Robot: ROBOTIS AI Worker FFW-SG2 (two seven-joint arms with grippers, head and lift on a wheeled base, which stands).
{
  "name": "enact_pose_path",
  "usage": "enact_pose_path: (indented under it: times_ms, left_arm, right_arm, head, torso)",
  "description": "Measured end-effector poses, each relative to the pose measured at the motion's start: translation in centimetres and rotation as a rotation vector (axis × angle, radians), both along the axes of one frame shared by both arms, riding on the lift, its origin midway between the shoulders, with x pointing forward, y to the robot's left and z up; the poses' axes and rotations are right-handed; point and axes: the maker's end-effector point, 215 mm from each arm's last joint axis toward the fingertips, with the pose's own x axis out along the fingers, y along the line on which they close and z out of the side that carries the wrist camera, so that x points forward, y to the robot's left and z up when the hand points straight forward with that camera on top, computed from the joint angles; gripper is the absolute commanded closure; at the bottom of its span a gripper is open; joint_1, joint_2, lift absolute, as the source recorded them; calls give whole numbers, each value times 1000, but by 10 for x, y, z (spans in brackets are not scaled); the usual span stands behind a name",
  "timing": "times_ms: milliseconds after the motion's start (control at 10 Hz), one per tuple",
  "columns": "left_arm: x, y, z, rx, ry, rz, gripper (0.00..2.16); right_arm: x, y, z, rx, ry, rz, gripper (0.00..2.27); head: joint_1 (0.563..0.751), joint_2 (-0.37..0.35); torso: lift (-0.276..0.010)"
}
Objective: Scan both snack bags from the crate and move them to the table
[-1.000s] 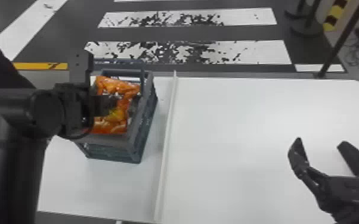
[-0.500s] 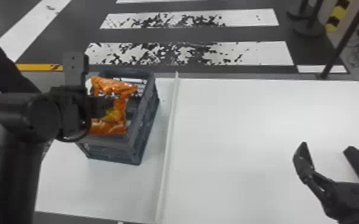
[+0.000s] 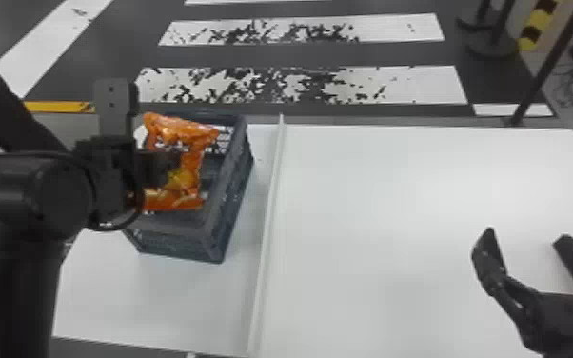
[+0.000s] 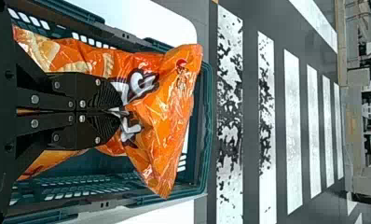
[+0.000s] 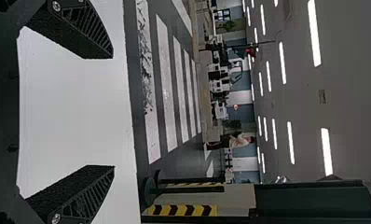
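Note:
In the head view my left gripper (image 3: 171,166) is at the crate (image 3: 204,228) on the left part of the table, with an orange snack bag (image 3: 185,196) at its fingers. The left wrist view has the left gripper (image 4: 120,111) shut on the middle of the orange snack bag (image 4: 167,107), pinching its crumpled film over the crate (image 4: 206,140). Whether a second bag lies beneath cannot be told. My right gripper (image 3: 526,238) stands open at the right side above the white table; in its wrist view the right gripper (image 5: 110,112) has nothing between its fingers.
A thin white raised strip (image 3: 269,214) runs front to back across the table (image 3: 395,200), just right of the crate. Beyond the far edge lies a floor with white stripes, and a dark post (image 3: 549,62) rises at the back right.
The left gripper and the orange bag have risen slightly, and more of the crate's inside shows to their right. The right gripper has moved a little rightward, still open.

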Motion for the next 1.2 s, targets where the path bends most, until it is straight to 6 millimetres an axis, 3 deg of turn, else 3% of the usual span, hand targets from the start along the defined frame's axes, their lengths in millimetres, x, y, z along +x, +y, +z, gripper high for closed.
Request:
enact_pose_path:
  times_ms: [200, 700, 1000, 1200]
  left_arm:
    - [1, -2, 11, 12, -31, 5, 2142]
    - [-6, -3, 70, 66, -174, 24, 2142]
    - [-17, -36, 100, 23, -242, -42, 2142]
    - [-30, -76, 101, -59, -241, -132, 2142]
  right_arm:
    - [-2, -2, 1, -1, -5, -4, 80]
    - [-2, -6, 1, 5, -8, -12, 80]
    - [4, -14, 7, 0, -27, -27, 80]
    - [10, -23, 17, -1, -53, -46, 80]
  head:
    - [695, 95]
    - [695, 90]
    - [695, 45]
    - [695, -5]
  torso:
    - [-87]
    - [-87]
    - [-87]
    - [-87]
